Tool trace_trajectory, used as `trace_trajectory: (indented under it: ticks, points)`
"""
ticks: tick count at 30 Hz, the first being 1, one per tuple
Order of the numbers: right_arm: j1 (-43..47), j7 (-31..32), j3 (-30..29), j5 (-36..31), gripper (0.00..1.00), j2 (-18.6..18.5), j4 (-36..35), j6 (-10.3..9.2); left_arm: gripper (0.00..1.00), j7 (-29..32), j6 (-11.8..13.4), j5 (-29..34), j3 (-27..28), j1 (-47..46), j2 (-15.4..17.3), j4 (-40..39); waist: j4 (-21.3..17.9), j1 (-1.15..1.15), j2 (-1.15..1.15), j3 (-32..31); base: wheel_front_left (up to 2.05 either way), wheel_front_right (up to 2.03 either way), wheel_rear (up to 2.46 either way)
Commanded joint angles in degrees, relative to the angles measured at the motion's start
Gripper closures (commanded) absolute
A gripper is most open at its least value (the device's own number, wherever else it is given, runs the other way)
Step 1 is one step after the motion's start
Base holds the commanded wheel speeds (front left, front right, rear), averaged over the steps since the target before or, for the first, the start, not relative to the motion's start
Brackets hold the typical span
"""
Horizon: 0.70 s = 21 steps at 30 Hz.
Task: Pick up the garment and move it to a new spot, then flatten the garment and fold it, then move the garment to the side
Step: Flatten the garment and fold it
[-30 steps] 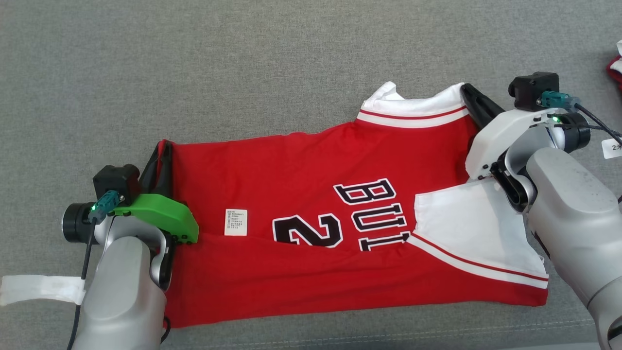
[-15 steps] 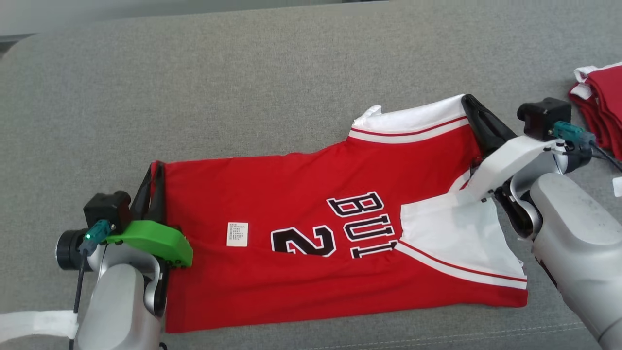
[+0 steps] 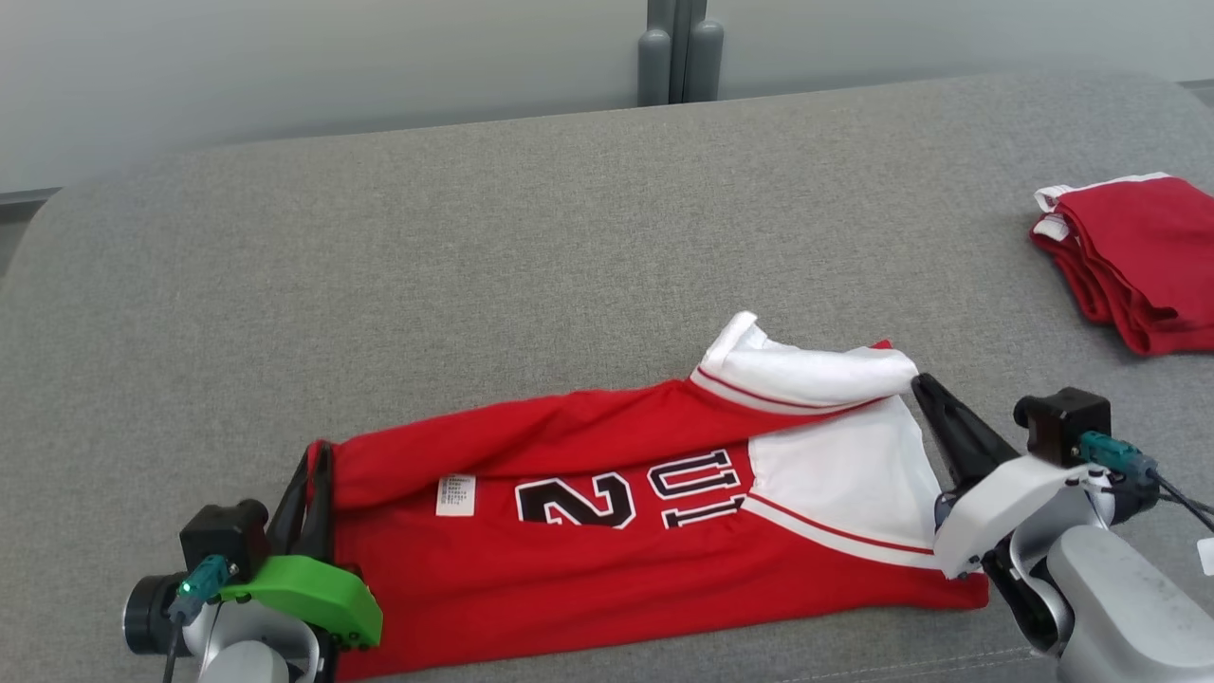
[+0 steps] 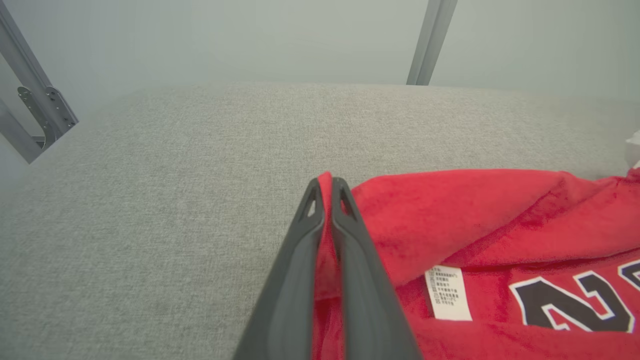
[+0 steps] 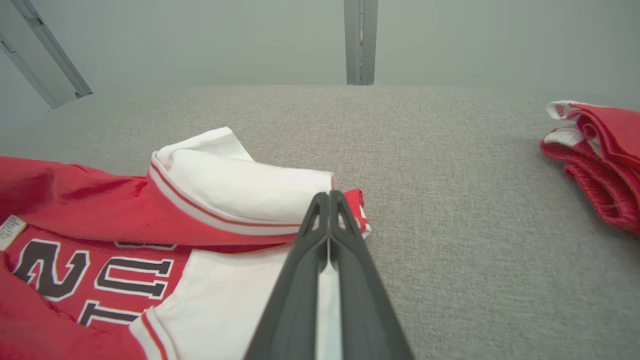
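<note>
Since earlier we are folding the jersey (image 3: 569, 588) over its lettering (image 3: 574, 517), left fingers (image 4: 300, 260) and right fingers (image 5: 305, 280) clenching it; uneven pulling could skew the fold.

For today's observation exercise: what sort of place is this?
Probably a robot test lab: a grey fabric-covered bench, metal frame posts against a bare wall, and a stack of folded red garments.

The garment (image 3: 588, 541) lies on the cushion (image 3: 474, 266), a folded pile (image 3: 1138, 261) behind, rightward.
</note>
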Motion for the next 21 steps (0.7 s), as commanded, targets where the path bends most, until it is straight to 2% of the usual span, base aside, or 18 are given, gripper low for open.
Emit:
trace_trajectory:
  ticks: [1, 4, 5, 6, 7, 10, 13, 17, 21]
  points:
    - [1.86, -0.22, -0.03, -0.41, 1.00, 0.53, 0.73, -0.10, 1.00, -0.01, -0.13, -0.52, -0.20, 1.82, 0.04, 0.43, -0.13, 0.01, 0.00, -0.24, 0.00, 0.00, 0.00]
    - [2.99, -0.20, 0.09, -0.19, 1.00, 0.77, 2.65, -0.10, 1.00, 0.00, -0.13, -0.26, -0.43, 2.94, -0.20, 1.53, 0.00, 0.01, 0.00, -0.11, 0.00, 0.00, 0.00]
    - [3.18, -0.20, 0.24, 0.15, 0.55, 1.07, 3.57, -0.10, 0.87, -0.01, -0.12, -0.27, 0.26, 3.33, -0.28, 2.18, 0.08, 0.01, 0.00, -0.07, 0.00, 0.00, 0.00]
    - [2.96, -0.21, 0.17, 0.23, 0.00, 1.33, 4.25, -0.10, 0.53, -0.01, -0.06, -0.39, 1.06, 3.55, -0.40, 2.89, 0.14, 0.01, 0.00, -0.04, 0.00, 0.00, 0.00]
    - [2.83, -0.20, 0.15, 0.27, 0.00, 1.54, 5.04, -0.09, 0.00, -0.01, 0.24, -0.04, 1.70, 3.75, -0.60, 3.48, 0.18, 0.01, 0.00, -0.05, 0.00, 0.00, 0.00]
    - [2.17, -0.21, -0.84, 0.57, 0.00, 1.73, 6.45, -0.10, 0.00, -0.01, 1.64, 0.96, 3.73, 4.94, -1.21, 4.12, 0.28, 0.01, 0.00, -0.39, 0.00, 0.00, 0.00]
    - [2.08, -0.20, -3.25, 0.59, 0.00, 2.05, 4.88, -0.09, 0.00, 0.00, 2.65, 1.86, 5.48, 6.70, -1.69, 2.90, 0.57, 0.01, 0.00, -0.98, 0.00, 0.00, 0.00]
    - [2.22, -0.19, -5.03, -0.14, 0.00, 3.00, 2.31, -0.09, 0.00, 0.00, 2.51, 2.86, 6.97, 8.41, -2.03, 0.63, 1.25, 0.01, 0.00, -1.27, 0.00, 0.00, 0.00]
    - [0.12, -0.19, -3.26, -0.34, 0.00, 3.72, 3.62, -0.09, 0.00, 0.00, 2.17, 3.41, 6.36, 8.49, -2.37, -0.63, 2.62, 0.01, 0.00, -0.63, 0.00, 0.00, 0.00]
